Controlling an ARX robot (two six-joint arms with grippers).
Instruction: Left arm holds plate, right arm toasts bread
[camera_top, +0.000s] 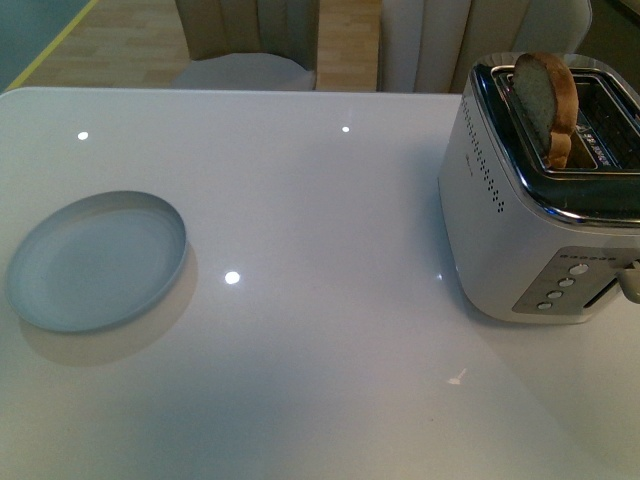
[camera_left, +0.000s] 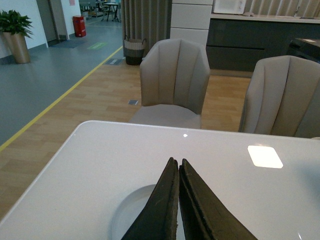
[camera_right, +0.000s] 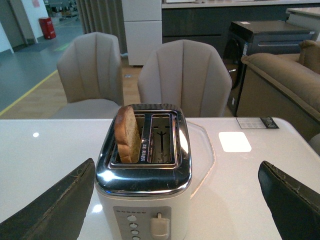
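Note:
The pale blue-grey plate (camera_top: 97, 261) lies empty on the white table at the left. In the left wrist view my left gripper (camera_left: 176, 161) is shut with nothing between its black wedge fingers, hovering over the plate (camera_left: 131, 210). A slice of bread (camera_top: 547, 97) stands upright, sticking out of the left slot of the white and chrome toaster (camera_top: 520, 230) at the right. My right gripper (camera_right: 182, 172) is open wide, its fingers apart on either side of the toaster (camera_right: 142, 200), facing its lever side; the bread (camera_right: 127, 134) is beyond them. Neither arm shows in the front view.
The toaster lever (camera_right: 159, 226) sits under the chrome top beside a column of round buttons (camera_right: 133, 225). Beige chairs (camera_left: 174, 82) stand behind the table's far edge. The glossy table top (camera_top: 320, 220) stretches between plate and toaster.

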